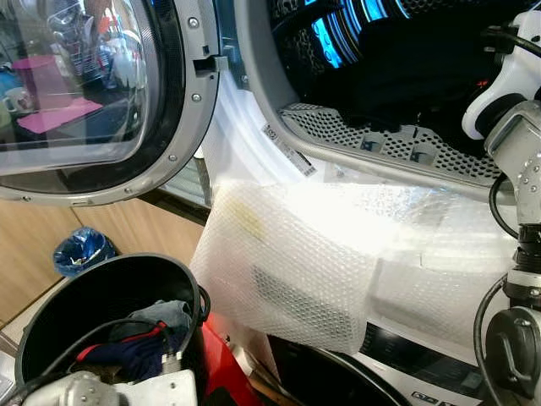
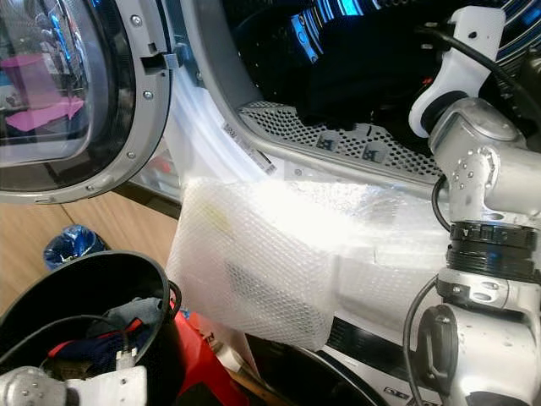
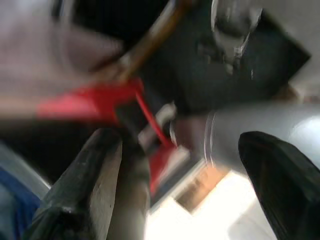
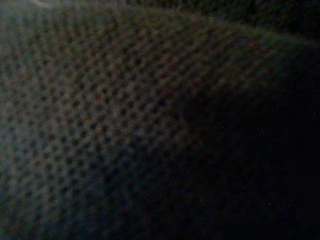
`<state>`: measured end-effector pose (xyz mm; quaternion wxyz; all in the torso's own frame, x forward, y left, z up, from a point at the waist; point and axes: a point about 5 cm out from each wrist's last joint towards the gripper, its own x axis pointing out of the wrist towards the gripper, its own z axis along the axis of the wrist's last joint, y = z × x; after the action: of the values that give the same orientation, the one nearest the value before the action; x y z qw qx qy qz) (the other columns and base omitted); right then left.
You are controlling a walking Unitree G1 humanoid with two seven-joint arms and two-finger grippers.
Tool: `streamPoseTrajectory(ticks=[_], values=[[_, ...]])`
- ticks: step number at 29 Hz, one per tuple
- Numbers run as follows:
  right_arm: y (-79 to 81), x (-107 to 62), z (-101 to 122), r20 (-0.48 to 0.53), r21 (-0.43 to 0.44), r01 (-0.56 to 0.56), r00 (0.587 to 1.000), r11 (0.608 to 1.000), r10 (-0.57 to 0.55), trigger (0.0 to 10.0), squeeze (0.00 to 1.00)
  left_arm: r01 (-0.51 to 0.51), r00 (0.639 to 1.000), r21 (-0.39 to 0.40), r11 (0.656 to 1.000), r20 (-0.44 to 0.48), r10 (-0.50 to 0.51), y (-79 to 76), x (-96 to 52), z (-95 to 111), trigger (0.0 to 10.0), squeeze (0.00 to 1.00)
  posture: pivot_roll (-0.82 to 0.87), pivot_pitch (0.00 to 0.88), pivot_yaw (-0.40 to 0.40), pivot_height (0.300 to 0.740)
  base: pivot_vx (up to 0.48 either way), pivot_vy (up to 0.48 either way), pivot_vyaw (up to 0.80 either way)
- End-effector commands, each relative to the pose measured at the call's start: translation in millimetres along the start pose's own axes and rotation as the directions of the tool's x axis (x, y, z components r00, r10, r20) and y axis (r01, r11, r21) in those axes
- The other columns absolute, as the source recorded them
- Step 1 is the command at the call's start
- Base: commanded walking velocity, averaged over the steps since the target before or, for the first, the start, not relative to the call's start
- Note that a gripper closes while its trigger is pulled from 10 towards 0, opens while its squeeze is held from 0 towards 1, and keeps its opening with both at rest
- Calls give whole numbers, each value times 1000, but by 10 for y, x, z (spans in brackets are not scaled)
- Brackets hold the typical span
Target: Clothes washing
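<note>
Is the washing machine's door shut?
No, the round glass door is swung wide open, leaving the dark drum exposed.

Floor: pale wood-look boards, laid diagonally, seen at lower left beneath the open round door. Blue crumpled bag: lying on the floor, near the rim of a black bucket. Bubble wrap sheet: translucent white, draped over the white appliance front, brightly lit from above. Pink surfaces are reflected in the door glass; blue light streaks are reflected at top centre.
</note>
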<state>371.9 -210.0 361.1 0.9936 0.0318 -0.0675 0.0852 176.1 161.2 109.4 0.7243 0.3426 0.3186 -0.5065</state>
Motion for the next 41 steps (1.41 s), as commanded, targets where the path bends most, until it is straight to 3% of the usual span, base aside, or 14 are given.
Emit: streamPoseTrajectory(ticks=[1, 5, 6, 7, 9, 10, 14, 20, 24, 29, 33, 34, 37, 41], values=[[-45, 24, -457, -159, 47, 14, 987, 999, -6, 10000, 0, -46, 988, -13, 999, 149, 47, 107, -54, 148, 10000, 0, -26, 129, 84, 740, 0, 0, 0], [-55, 23, -500, -166, 46, 16, 986, 999, -8, 10000, 0, -18, 946, -51, 999, 324, 34, 133, -119, 353, 10000, 0, -26, 129, 84, 740, 0, 0, 0], [-54, 23, -525, -169, 48, 14, 986, 999, -6, 10000, 0, -42, 895, -89, 995, 440, 77, 195, -169, 491, 10000, 0, -23, 130, 86, 740, 0, 0, 0], [-41, 19, -561, -172, 53, 4, 985, 999, 5, 10000, 0, -172, 792, -150, 974, 566, 227, 349, -260, 667, 10000, 0, -25, 128, 86, 740, 0, 0, 0], [-34, 17, -572, -173, 55, -1, 985, 998, 11, 10000, 0, -219, 753, -181, 959, 594, 285, 403, -292, 709, 10000, 0, -25, 128, 86, 740, 0, 0, 0], [-19, -7, -597, -176, 61, -15, 984, 998, 26, 10000, 0, -385, 657, -271, 882, 591, 468, 546, -393, 736, 10000, 0, -24, 130, 86, 740, 0, 0, 0], [14, -63, -592, -170, 100, -29, 984, 995, 46, 10000, 0, -609, 518, -390, 691, 464, 718, 722, -499, 554, 10000, 0, -15, 135, 80, 740, 0, 0, 0], [161, -254, -435, -138, 52, -48, 989, 997, 55, 10000, 0, -673, 485, -462, 578, 315, 816, 751, -434, 281, 10000, 0, -24, 140, 76, 740, 0, 0, 0], [164, -302, -222, -124, -112, 44, 991, 993, -58, 10000, 0, -647, 512, -450, 615, 342, 788, 713, -287, 362, 10000, 0, -77, 142, 78, 740, 0, 0, 0], [201, -44, -24, -115, -15, 151, 982, 988, -151, 10000, 0, -648, 507, -460, 607, 334, 794, 726, -203, 391, 10000, 0, -100, 133, 73, 740, 0, 0, 0], [495, 205, 184, -91, 43, 105, 991, 994, -101, 10000, 0, -647, 506, -463, 606, 333, 795, 733, -155, 406, 10000, 0, -107, 123, 60, 740, 0, 0, 0], [701, 311, 288, -93, 134, 128, 989, 983, -116, 10000, 0, -649, 506, -462, 604, 331, 796, 726, -124, 411, 10000, 0, -113, 118, 48, 740, 0, 0, 0], [887, 367, 346, -90, 138, 251, 967, 958, -240, 10000, 0, -647, 507, -471, 599, 321, 800, 711, -80, 417, 10000, 0, -124, 115, 31, 740, 0, 0, 0], [1161, 339, 324, -132, 187, 252, 964, 949, -230, 10000, 0, -650, 511, -467, 600, 316, 800, 685, -39, 438, 10000, 0, -124, 114, 14, 740, 0, 0, 0]])
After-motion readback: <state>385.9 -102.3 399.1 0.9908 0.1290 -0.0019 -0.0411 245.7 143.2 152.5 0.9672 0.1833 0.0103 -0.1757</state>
